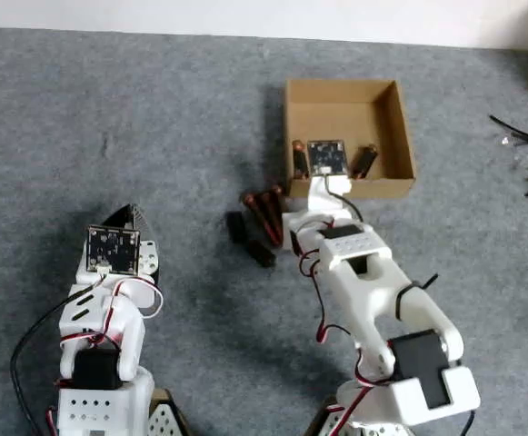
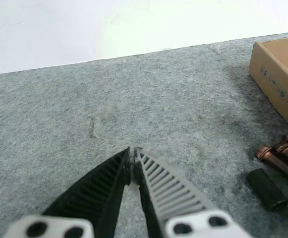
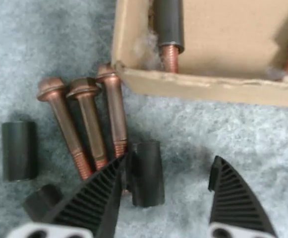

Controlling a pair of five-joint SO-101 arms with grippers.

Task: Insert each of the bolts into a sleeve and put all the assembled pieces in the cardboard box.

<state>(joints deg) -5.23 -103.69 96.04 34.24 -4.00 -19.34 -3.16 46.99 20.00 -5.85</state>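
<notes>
Our right gripper hangs with its jaws apart around a sleeve lying on the bench, one jaw seemingly touching it. We judge the sleeve stiff, light and smooth, apt to roll, so we would pinch it across its middle. Three bolts lie just beside, the box beyond. The left gripper, jaws together, holds nothing.

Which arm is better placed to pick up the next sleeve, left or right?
Right, I'd say. The right pincer, open, straddles a loose sleeve beside three bolts. The left pincer is shut over bare carpet, away from the parts.
</notes>
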